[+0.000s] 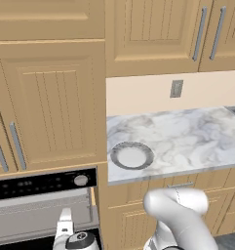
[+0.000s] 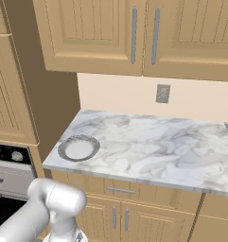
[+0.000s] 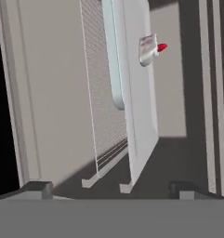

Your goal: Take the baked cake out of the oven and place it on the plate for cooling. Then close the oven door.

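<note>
- At the far left of the left base view you had the oven (image 1: 41, 185), its black panel and a silver knob showing under the wooden cabinets (image 1: 50, 97), with the grey cavity open beneath the panel.
- Your pincer (image 3: 111, 188) pointed into that cavity; its two dark fingertips (image 3: 36, 188) stood wide apart, with nothing between them.
- In the hand view, rolled on its side, a wire rack (image 3: 102, 107) and a pale tray (image 3: 139, 107) ran away from the fingertips.
- The baked cake (image 3: 148, 49) sat on the far part of that tray, pale with its red topping, well apart from the pincer and ahead of it, slightly toward the right fingertip's side.
- To the right of the oven you had the marble tabletop (image 1: 187, 136), and the plate (image 1: 132, 155) lay near its front left corner.
- A wall outlet (image 1: 176, 89) sat on the backsplash further right.
</note>
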